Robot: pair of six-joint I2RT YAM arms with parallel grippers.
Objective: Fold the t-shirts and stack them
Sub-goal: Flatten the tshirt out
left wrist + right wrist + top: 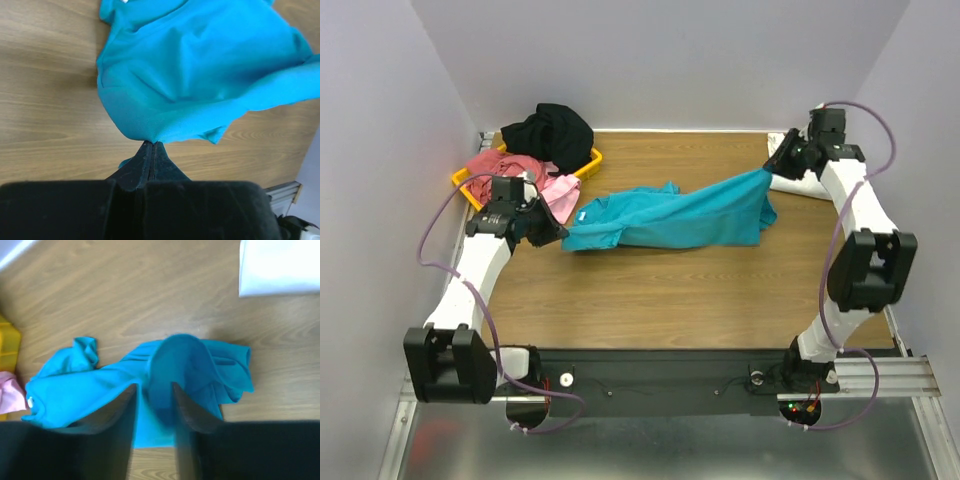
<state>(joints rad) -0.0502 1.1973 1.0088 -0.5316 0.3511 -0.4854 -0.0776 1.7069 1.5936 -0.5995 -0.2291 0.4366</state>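
Teal t-shirt [680, 215] stretching across the middle of the table [650, 290], left gripper [558, 234] clamping its left end low beside the yellow tray [592, 160], right gripper [770, 172] letting go of its raised far-right corner.

1. No wording, brand, number or sign can be read in any of the views.
2. The only label-like thing is a small white tag [31, 401] at the collar of the teal t-shirt [75, 385], at the shirt's end nearest the yellow tray [7, 342]. Any print on it is too small and blurred to make out.
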